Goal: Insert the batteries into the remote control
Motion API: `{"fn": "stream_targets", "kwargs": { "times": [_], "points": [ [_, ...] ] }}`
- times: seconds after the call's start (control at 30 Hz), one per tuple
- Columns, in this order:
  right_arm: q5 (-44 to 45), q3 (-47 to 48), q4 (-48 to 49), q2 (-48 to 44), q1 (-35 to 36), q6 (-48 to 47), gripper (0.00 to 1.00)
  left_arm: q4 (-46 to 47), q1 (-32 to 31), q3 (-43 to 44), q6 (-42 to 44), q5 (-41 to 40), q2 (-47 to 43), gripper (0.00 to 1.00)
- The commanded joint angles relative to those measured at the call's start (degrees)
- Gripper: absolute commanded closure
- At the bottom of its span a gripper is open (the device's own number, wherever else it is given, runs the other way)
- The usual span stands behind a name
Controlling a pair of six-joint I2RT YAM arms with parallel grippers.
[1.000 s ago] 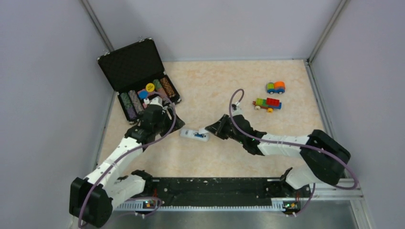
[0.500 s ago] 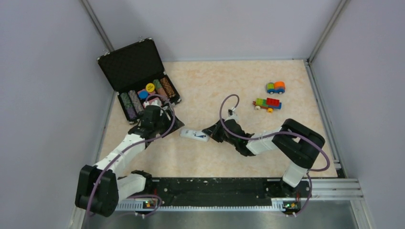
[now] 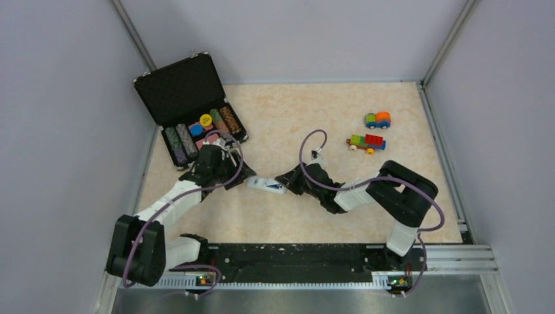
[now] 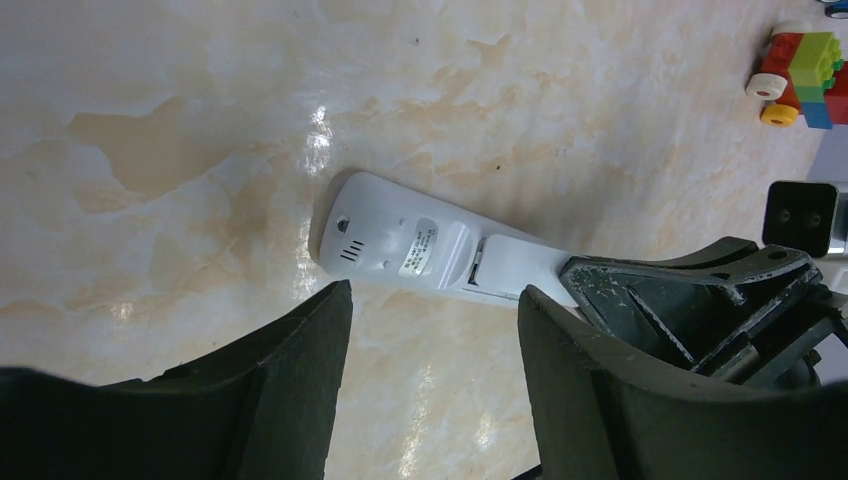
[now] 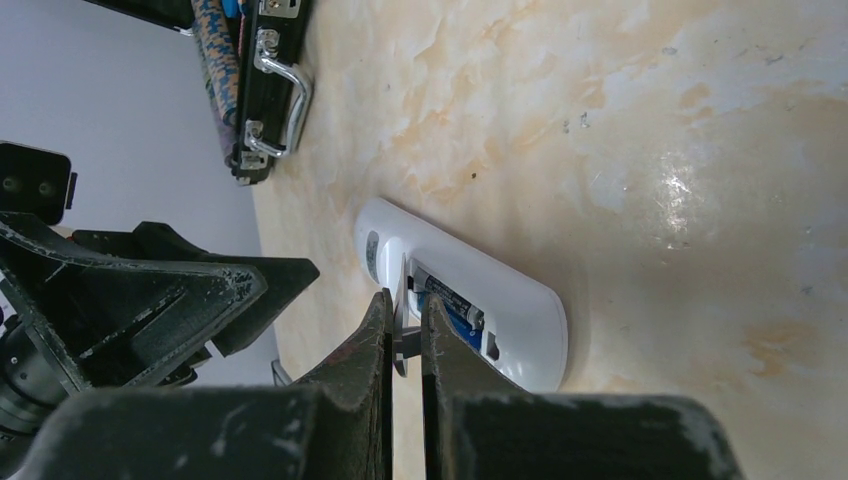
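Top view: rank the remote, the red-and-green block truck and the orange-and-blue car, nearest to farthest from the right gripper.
1. Remote: mid-table, just left of the right gripper, at its fingertips.
2. Block truck: back right.
3. Car: farther back right, beyond the truck.

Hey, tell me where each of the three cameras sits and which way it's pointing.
Top external: above and behind the arms, looking down at the table; both arms and bases show.
Left wrist: on the left arm, facing the remote control past its open left end effector.
Right wrist: on the right arm, facing the remote control past its shut right end effector.
Shared: both wrist views show the remote control and the opposite end effector.
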Motion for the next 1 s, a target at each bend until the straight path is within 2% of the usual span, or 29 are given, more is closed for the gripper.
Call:
{"fn": "stream_targets", "kwargs": {
  "times": [0.0,0.5,0.97],
  "points": [
    [1.4,1.4,2.2,0.6,0.9,0.6,1.00,2.7,0.7,0.3,1.3,1.3,0.3,0.34],
    [7.6,2.2,-6.5,0.6,3.3,4.0,1.00,1.4,1.3,1.6,2.9,4.1,3.6,0.35],
    [6.1,4.9,-12.9,1.5,4.9,3.7,0.98,2.8,1.3,1.7,3.8,8.7,4.6,0.39]
  ]
}}
